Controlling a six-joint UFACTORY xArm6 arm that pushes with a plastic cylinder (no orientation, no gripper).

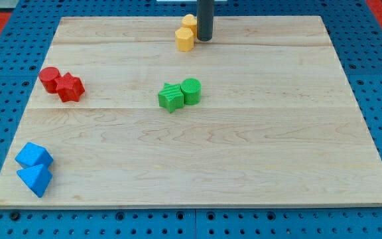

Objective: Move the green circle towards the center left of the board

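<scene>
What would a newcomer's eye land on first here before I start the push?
Probably the green pair near the board's middle: the green circle touching the green star on its left. Next, my tip at the view's top, just right of the two yellow blocks. Then the red pair at the view's left edge and the blue pair at the bottom-left corner.

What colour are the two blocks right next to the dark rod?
Yellow blocks, seen in the camera view, left of my tip.
</scene>
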